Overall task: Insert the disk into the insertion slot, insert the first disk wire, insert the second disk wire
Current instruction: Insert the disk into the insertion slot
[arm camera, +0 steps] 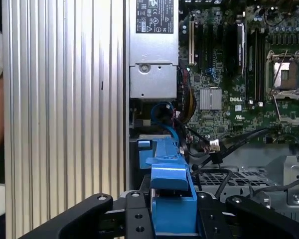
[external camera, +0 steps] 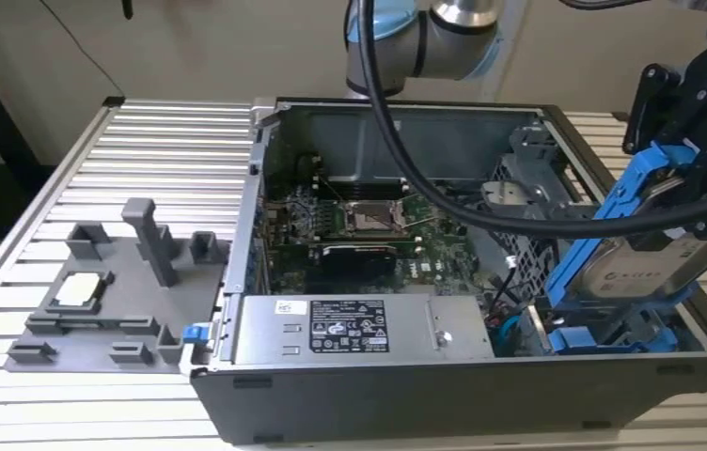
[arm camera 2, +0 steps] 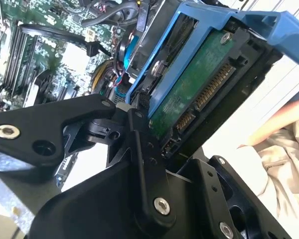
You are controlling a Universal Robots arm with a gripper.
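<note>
At the exterior view's right end of the open case (external camera: 328, 395), disk (external camera: 639, 268) stands tilted in its blue carrier. Lower end is down at the slot (external camera: 611, 336) among the blue tabs, upper end well above the case rim, not lying flat in the bay. Claw (external camera: 677, 169) pinches the carrier's top end. First wrist view shows the same grip, blue carrier clamped between black fingers (arm camera: 134, 214). Second wrist view shows the disk's green circuit-board side and connector facing the camera. Power supply (external camera: 351, 329) lies just beside the slot toward the exterior view's left, motherboard (external camera: 367, 230) behind it. Thick black cable (external camera: 517, 221) arcs over the open case. Grey tray (external camera: 90, 310) with pegs sits apart on the ribbed desk (external camera: 165, 141)
</note>
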